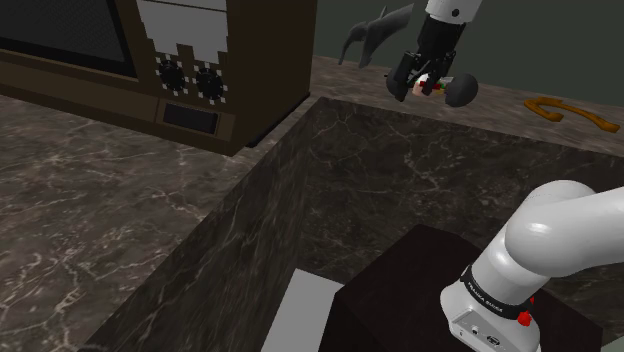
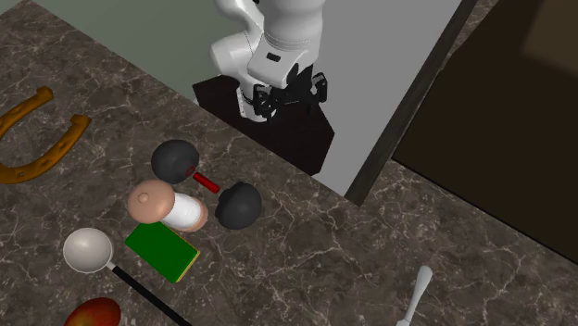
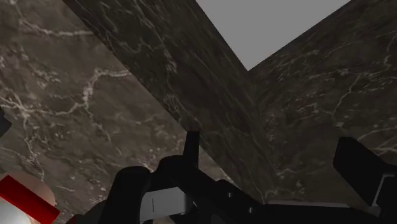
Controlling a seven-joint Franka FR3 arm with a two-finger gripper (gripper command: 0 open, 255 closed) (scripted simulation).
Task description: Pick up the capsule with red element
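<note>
Hand [image 2: 288,98] hung with fingers apart over the table [image 2: 370,264] edge, open drop beside it; the tan-and-white capsule [image 2: 169,206] lay further in from that edge, hemmed by a red-barred dumbbell [image 2: 207,181] and a green block [image 2: 159,248].

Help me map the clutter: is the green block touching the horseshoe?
No, the green block lies well apart from the brown horseshoe, with bare marble counter between them.

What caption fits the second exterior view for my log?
Open gripper hangs clear of the dark-ended capsule with a red bar lying on the marble counter.
</note>
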